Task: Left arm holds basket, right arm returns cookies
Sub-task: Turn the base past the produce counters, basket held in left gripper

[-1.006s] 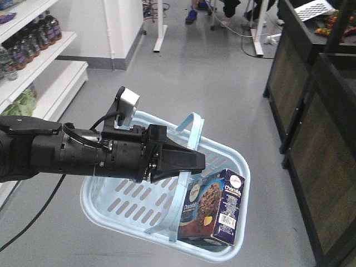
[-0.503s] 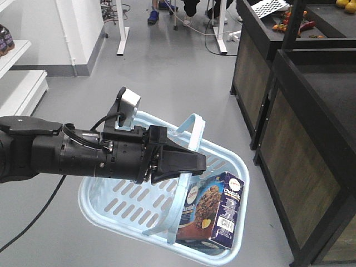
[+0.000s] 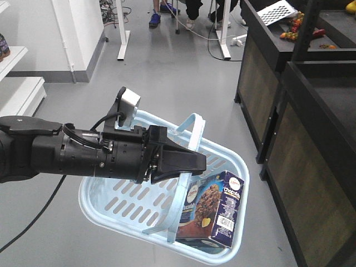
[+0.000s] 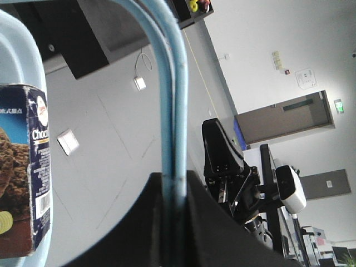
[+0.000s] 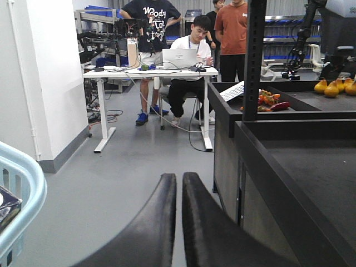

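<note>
Over the grey floor, the front-facing view shows the thick black cylindrical left arm [image 3: 67, 156] carrying the light blue slotted plastic basket [image 3: 117, 208]. Its pointed left fingers [image 3: 186, 161] are clamped on a flat swing handle [image 3: 177, 214]. The dark navy cardboard cookie box [image 3: 214, 208] leans on end inside the basket, at the end beyond those fingers.

From the left wrist, the blue handle runs straight down into the closed black fingers [image 4: 222, 228], with the box at the left edge.

From the right wrist, the right fingers [image 5: 161, 222] are pressed together on nothing, well apart from the box; the basket rim and a corner of the box show at lower left.

I judge the box light and stiff but crushable, its print glossy. Its raised upper end, taken across the 2 narrow sides, looks the best hold, though the hanging basket may sway.
</note>
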Robot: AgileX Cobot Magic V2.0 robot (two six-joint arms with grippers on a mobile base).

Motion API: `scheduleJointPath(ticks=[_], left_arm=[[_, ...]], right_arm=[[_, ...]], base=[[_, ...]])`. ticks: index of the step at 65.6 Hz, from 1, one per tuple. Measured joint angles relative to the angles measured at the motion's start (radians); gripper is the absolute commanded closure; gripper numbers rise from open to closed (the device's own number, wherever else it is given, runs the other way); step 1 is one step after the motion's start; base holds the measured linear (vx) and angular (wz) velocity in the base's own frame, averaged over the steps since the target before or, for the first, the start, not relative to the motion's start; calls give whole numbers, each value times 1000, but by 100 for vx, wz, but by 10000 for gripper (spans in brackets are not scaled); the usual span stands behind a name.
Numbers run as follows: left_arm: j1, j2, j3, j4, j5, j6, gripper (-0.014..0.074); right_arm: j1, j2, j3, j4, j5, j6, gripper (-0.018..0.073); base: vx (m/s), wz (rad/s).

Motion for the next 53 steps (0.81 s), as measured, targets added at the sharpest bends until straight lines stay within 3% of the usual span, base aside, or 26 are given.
scheduleJointPath(ticks=[53], left_arm=[[0,0,0,0,0,0,600]], right_arm=[[0,0,0,0,0,0,566]], base=[[28,-2]])
